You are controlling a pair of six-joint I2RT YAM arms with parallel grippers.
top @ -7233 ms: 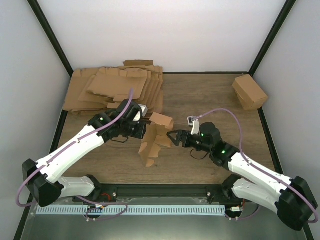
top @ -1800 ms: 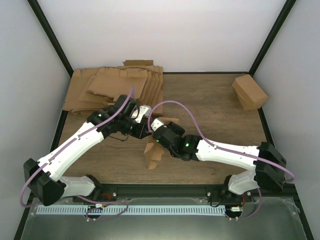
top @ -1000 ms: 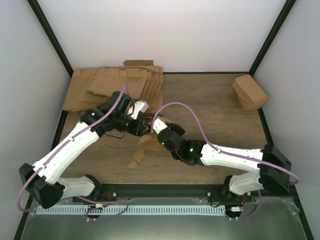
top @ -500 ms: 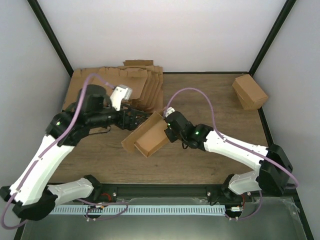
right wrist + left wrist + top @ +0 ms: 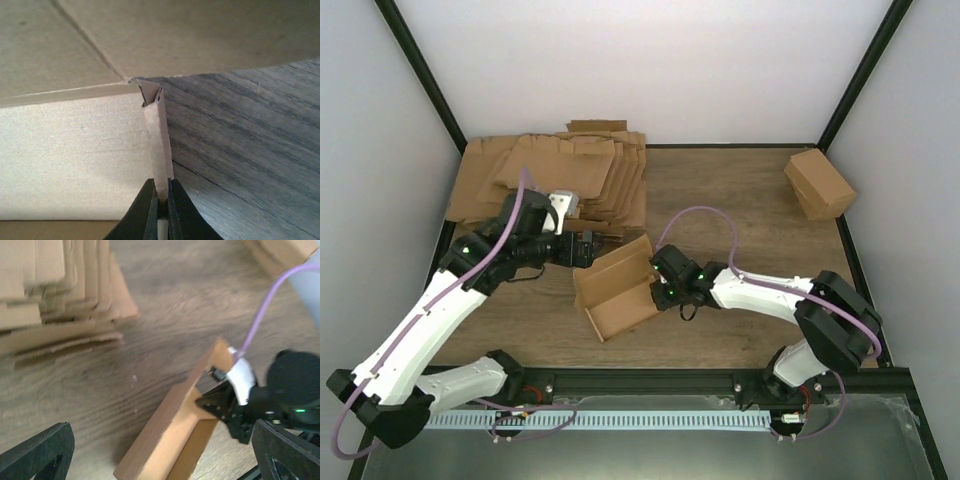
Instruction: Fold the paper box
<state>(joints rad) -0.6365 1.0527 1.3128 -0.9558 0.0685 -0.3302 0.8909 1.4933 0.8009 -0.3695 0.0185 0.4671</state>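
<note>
1. Paper box [image 5: 616, 296], partly folded into an open tray with raised walls, resting on the wooden table [image 5: 750, 215] a little nearer than centre, between the 2 grippers.
2. Right gripper [image 5: 660, 290] at the box's right side, jaws pressed together on a thin upright edge of that wall. Pinch plain in the right wrist view, with dark fingertips [image 5: 148, 210] on either side of a folded cardboard strip.
3. Left gripper [image 5: 582, 250] just beyond the box's far-left corner, jaws spread wide and holding nothing. In the left wrist view, black fingers [image 5: 37, 455] at the frame's 2 lower corners, with the box ahead and apart from them.
4. Purple cable [image 5: 701, 209] arching above the right arm, with a 2nd one running along the left arm.
5. Stack of flat cardboard sheets [image 5: 560, 175] at the table's far-left corner, behind the left arm.
6. 1 closed brown carton [image 5: 818, 183] at the far-right corner, well apart from the box and both arms.
</note>
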